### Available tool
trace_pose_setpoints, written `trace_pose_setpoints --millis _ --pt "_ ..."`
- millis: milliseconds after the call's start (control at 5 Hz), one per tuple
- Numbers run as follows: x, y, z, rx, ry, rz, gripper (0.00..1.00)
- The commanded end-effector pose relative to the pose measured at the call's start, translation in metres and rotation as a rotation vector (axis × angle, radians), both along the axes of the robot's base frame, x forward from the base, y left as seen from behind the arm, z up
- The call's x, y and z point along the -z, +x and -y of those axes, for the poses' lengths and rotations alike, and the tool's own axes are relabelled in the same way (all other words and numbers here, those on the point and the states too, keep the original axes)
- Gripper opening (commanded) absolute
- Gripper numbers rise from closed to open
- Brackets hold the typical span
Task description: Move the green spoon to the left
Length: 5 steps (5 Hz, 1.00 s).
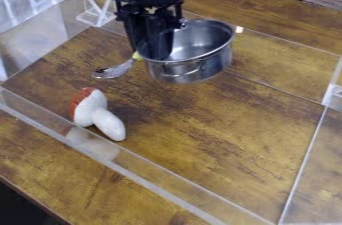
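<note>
With the gripper (151, 47) pinching the handle of the green spoon (118, 67), whose bowl hangs to its lower left, the spoon may slip or snag the steel pot (194, 51) immediately right.

Counter (227, 129): dark brown wood grain. Pot (194, 54): shiny silver steel. Green spoon (118, 67): silver bowl, yellow-green handle. Toy (99, 117): white with red cap. Tool (150, 41): black.

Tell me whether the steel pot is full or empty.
Empty as far as visible: the steel pot shows bare shiny metal inside, though the gripper hides its left part.
</note>
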State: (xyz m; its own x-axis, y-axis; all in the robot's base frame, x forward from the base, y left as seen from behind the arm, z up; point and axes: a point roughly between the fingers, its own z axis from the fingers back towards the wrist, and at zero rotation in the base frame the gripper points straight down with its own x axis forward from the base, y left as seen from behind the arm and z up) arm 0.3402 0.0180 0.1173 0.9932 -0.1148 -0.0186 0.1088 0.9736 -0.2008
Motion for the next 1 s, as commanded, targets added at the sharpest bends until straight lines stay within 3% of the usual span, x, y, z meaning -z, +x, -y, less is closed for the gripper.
trace_pose_setpoints --millis 0,200,600,800 --pt "-0.040 0.001 -0.004 -0.030 0.018 0.107 0.00" --pt "-0.042 0.002 -0.002 -0.043 0.022 0.095 0.00" --pt "-0.038 -0.009 0.013 -0.009 0.030 0.074 0.00" --pt "-0.037 -0.016 0.002 -0.027 0.034 0.064 0.00"
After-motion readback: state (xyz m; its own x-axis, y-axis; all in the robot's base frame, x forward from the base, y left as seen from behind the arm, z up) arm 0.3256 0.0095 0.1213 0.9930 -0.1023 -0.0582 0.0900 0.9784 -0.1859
